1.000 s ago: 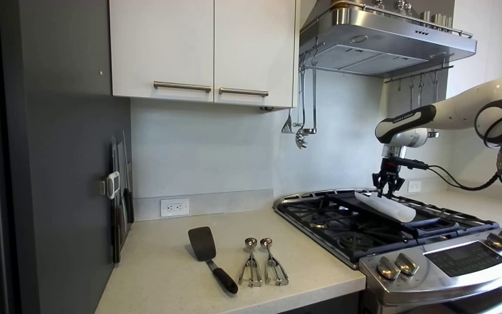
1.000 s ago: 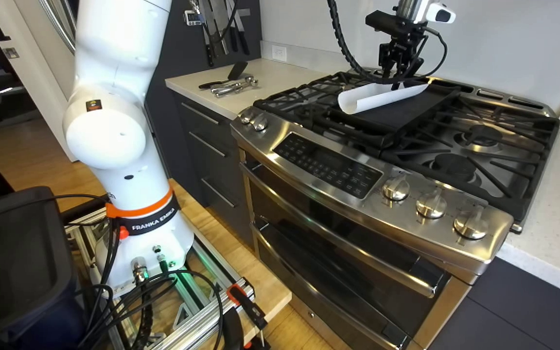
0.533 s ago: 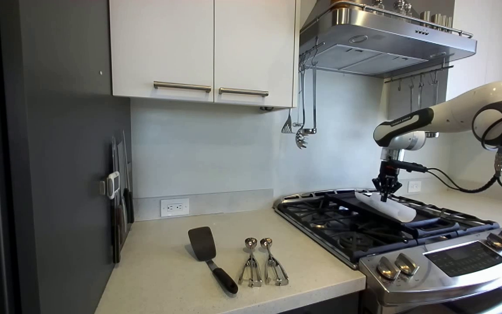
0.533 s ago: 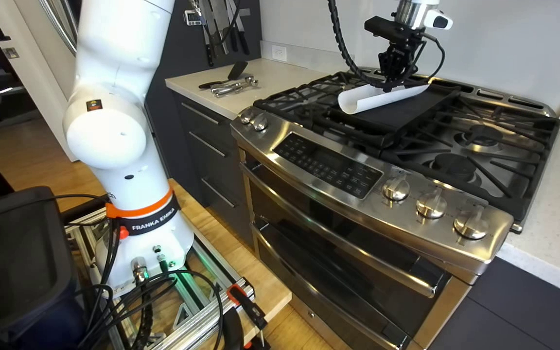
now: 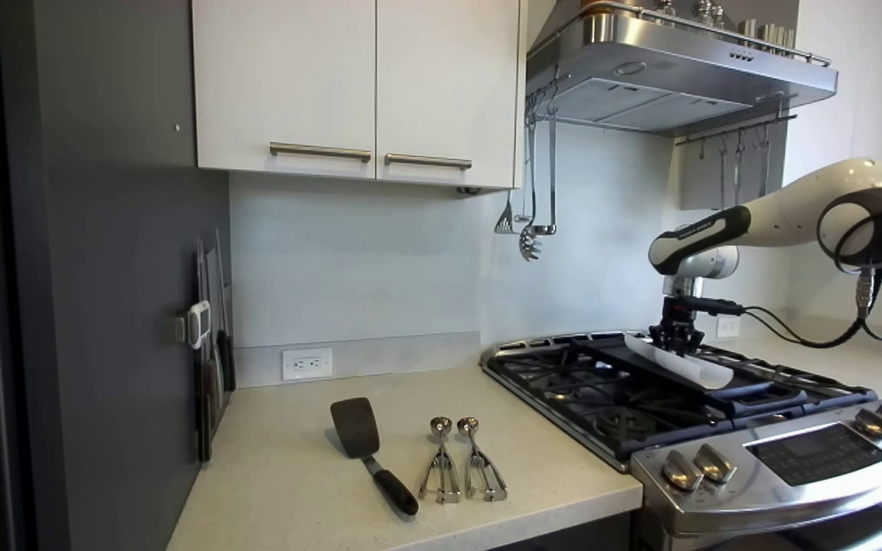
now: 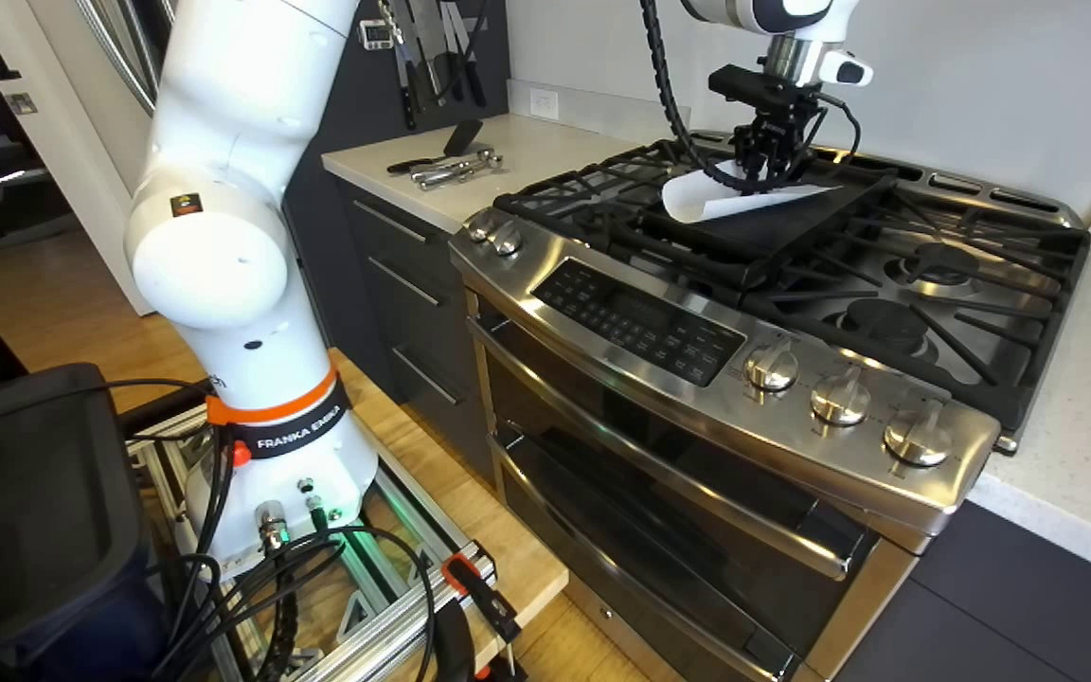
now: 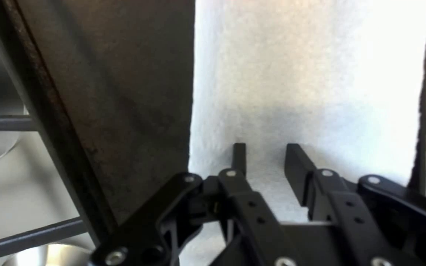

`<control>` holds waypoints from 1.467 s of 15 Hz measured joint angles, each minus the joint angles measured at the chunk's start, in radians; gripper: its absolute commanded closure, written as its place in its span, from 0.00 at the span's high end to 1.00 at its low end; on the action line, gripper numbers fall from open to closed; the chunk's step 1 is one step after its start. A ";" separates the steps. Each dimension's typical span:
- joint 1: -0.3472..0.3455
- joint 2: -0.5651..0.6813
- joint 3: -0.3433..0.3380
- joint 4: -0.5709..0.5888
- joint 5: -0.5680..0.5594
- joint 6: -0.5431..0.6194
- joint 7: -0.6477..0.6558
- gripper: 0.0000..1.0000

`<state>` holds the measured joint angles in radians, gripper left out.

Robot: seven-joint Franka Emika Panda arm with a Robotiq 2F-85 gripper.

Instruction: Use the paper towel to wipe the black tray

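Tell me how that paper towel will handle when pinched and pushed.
The paper towel looks thin and curls upward in an exterior view, so it is probably light and floppy. It may crease when pinched, since it spreads wider than the parted jaws of the end effector. It could slide easily, as the black tray beneath it looks flat.

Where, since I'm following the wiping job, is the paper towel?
In the wrist view, the paper towel is mostly right of centre, on the black tray, beneath the claw.
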<state>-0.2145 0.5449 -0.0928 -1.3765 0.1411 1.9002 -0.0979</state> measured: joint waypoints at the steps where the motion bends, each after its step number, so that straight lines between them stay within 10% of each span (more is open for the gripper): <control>1: 0.005 0.001 0.000 0.000 -0.012 0.009 0.000 0.51; 6: 0.037 0.010 0.000 -0.004 -0.086 0.065 0.000 0.77; 14: 0.055 0.006 0.003 -0.003 -0.118 0.076 0.000 0.05; 22: 0.054 0.005 0.004 -0.003 -0.118 0.100 -0.005 0.00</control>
<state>-0.1605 0.5496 -0.0885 -1.3797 0.0226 2.0001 -0.1025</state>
